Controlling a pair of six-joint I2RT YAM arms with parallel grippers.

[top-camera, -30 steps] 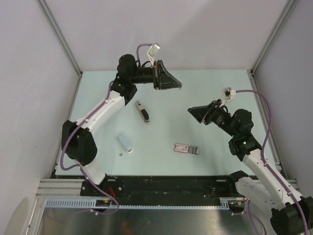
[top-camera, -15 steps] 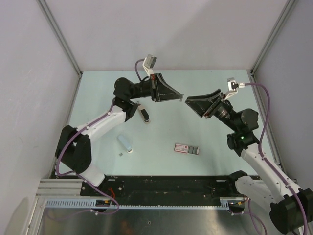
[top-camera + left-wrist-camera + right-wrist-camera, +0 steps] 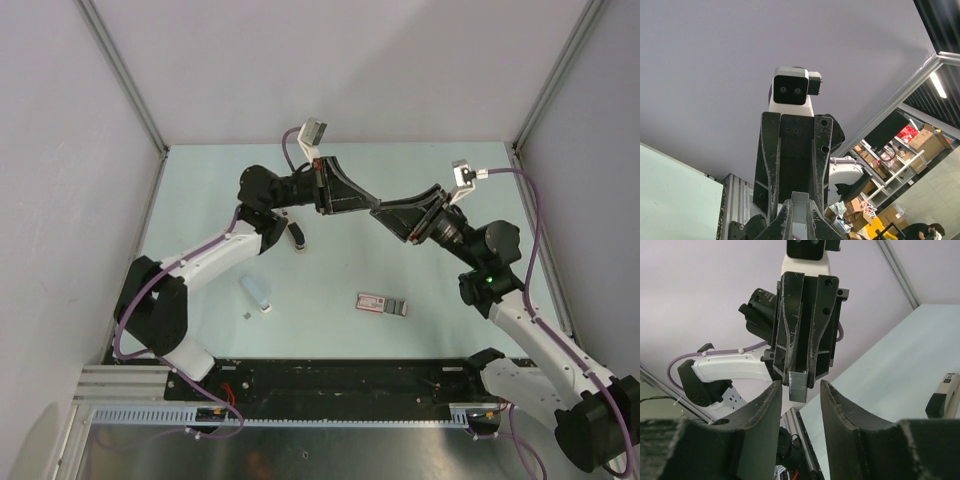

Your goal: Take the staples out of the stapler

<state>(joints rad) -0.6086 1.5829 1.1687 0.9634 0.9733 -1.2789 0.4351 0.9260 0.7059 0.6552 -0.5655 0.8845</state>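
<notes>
Where both arms meet in mid-air above the table (image 3: pixel 440 300), the left gripper (image 3: pixel 366 205) is clenched on the staples (image 3: pixel 798 386). The right gripper (image 3: pixel 385 214) stands released, its fingers flanking them with narrow gaps. The stapler (image 3: pixel 295 238) lies under the left arm, well inside the table edges.

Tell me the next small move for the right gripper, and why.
Probably close the right gripper on the short silver-grey metal staple strip: it sits untouched between the open fingers, while the left gripper pinches its other end. Then the left can let go.
</notes>
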